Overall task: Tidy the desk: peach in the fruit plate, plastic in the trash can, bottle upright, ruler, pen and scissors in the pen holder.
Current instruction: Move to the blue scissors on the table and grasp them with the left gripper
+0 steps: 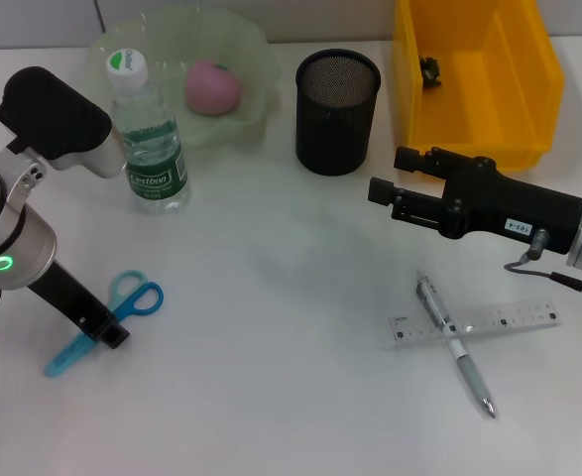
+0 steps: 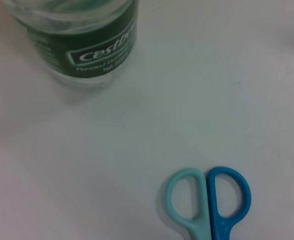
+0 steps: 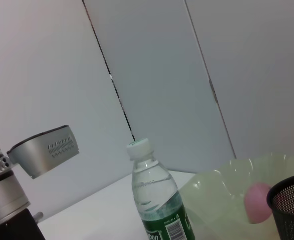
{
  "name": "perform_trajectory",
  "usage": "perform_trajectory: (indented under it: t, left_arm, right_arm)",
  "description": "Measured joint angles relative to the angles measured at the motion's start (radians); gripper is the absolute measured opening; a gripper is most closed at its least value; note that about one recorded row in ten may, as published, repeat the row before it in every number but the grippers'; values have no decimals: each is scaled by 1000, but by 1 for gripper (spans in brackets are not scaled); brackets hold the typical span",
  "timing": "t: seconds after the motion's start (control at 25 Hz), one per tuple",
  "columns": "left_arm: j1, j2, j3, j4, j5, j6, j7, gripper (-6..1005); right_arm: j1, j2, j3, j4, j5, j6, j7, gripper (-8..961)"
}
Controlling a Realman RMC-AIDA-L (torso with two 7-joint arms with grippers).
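The scissors [image 1: 132, 297], with blue and teal handles, lie flat at the front left; their handles [image 2: 207, 200] also show in the left wrist view. My left gripper [image 1: 110, 332] is down at the table right over their middle. The bottle [image 1: 152, 139] stands upright with its green label [image 2: 94, 50] facing the left wrist camera. A pink peach [image 1: 211, 86] rests in the green fruit plate [image 1: 256, 50]. Pen [image 1: 456, 342] and clear ruler [image 1: 474, 322] lie crossed at the front right. My right gripper [image 1: 383, 174] hovers open, level, beside the black mesh pen holder [image 1: 337, 99].
A yellow bin [image 1: 474, 109] stands at the back right with a small dark crumpled item [image 1: 429, 69] inside. The right wrist view shows the bottle [image 3: 154, 200], the plate [image 3: 222, 195], the peach [image 3: 258, 201] and the pen holder's rim [image 3: 289, 192].
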Motion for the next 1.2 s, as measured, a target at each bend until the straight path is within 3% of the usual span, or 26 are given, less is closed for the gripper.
perform_trajectory:
  t: [0.4,0.6,1.2]
  left_arm:
    - [1,0,35,12,14,-5,-10,451]
    - [1,-1,41,19,17,-5,-13,356]
    - [10,-1,45,59,22,-1,-17,211]
  right_arm:
    - [0,0,0,1,2,1,0,720]
    - [-1,0,0,2,3,2,2,720]
    - [0,0,0,2,15,1,1,720]
